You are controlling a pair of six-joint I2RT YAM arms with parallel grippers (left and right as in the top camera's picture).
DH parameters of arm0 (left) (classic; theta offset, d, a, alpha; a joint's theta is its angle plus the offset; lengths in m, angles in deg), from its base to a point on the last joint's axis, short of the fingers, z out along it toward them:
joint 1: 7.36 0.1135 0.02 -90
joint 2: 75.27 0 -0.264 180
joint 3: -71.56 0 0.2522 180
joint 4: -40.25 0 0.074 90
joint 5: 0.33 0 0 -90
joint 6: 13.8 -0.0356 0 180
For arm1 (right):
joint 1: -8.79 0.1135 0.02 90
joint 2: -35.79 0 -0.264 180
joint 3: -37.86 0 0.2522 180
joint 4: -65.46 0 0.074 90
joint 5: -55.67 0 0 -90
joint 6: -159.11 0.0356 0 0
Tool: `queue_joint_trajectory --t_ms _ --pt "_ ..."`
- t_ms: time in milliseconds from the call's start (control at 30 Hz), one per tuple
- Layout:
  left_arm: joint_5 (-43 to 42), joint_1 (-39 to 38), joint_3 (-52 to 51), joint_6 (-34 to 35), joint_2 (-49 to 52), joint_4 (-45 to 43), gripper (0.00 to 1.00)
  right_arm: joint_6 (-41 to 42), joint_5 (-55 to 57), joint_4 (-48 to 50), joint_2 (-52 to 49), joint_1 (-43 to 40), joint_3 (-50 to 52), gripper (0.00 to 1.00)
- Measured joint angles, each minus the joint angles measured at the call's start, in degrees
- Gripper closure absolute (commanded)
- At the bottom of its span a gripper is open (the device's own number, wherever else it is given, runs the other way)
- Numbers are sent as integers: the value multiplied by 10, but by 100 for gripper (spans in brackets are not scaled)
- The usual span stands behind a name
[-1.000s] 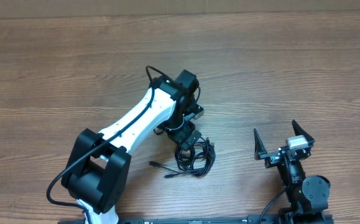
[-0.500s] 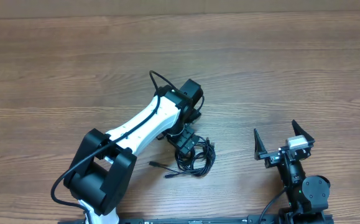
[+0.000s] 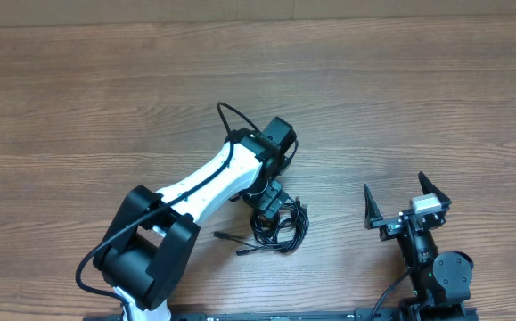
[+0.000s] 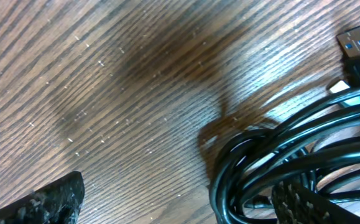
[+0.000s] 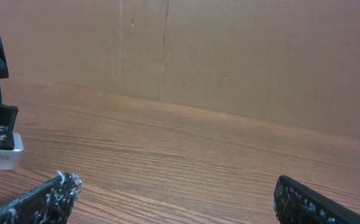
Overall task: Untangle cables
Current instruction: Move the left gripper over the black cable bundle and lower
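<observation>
in the left wrist view the left gripper (image 4: 180, 208) hangs low over the wood with its jaws spread wide and nothing gripped. one finger stands over bare grain, the other right at the edge of the cables (image 4: 273, 155). the glossy black loops crowd against that finger, so only the rim of the coil lies inside the gap and most of it lies outside, with a blue-tongued usb plug (image 4: 359, 42) poking out beyond. from overhead the cords read as one tight coil just beside the left arm, a loose end trailing off to one side. by my reading nothing is untangled yet, and every loop is left to pull apart. well apart from the coil, the right gripper (image 3: 393, 184) rests released and empty, and the table (image 3: 106, 80) stretches away behind
</observation>
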Motion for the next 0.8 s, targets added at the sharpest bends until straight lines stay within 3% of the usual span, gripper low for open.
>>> queue_joint_trajectory --t_ms 200,400,700,800 --pt "-2 -7 -3 0 0 -2 4 0 0 0 0 0 0 0" --pt "-24 -7 -45 2 0 -17 12 0 0 0 0 0 0 0" --pt "-28 -7 -73 5 0 -59 51 0 0 0 0 0 0 0" --pt "-28 -7 -73 9 0 -71 72 0 0 0 0 0 0 0"
